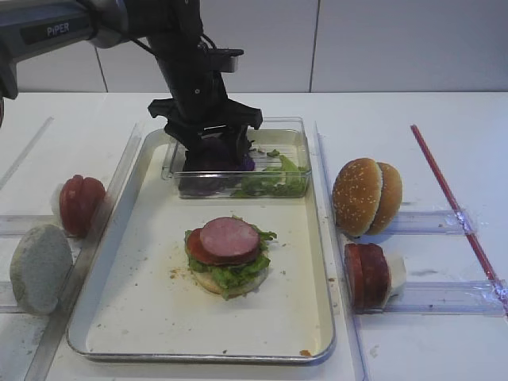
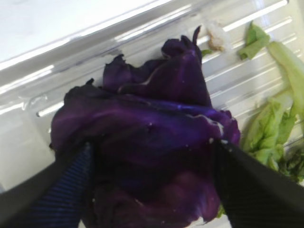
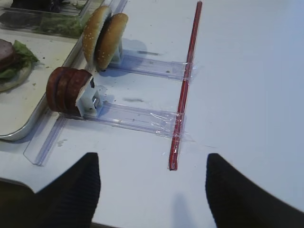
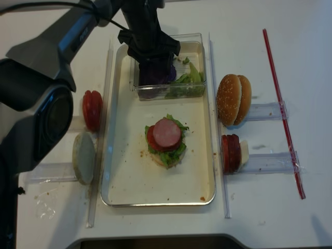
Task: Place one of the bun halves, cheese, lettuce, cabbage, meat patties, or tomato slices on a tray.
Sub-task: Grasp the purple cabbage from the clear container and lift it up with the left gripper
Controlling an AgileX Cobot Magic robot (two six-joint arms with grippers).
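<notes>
Black left gripper (image 1: 213, 147) points straight down into the clear plastic box (image 1: 295, 136) at the upper centre of the tray (image 1: 143, 317), jaws spread wide either side of the purple cabbage (image 2: 147, 142), which sits between the fingers (image 2: 61, 190); a firm grip cannot be confirmed.

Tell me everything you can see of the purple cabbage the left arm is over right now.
The purple cabbage is a crumpled clump of deep violet leaves, glossy, with curled edges. It lies in the left part of the small clear plastic box at the far end of the tray, with lettuce to its right. The left gripper is down over it, a finger on each side, jaws wide; whether they press it is unclear.
</notes>
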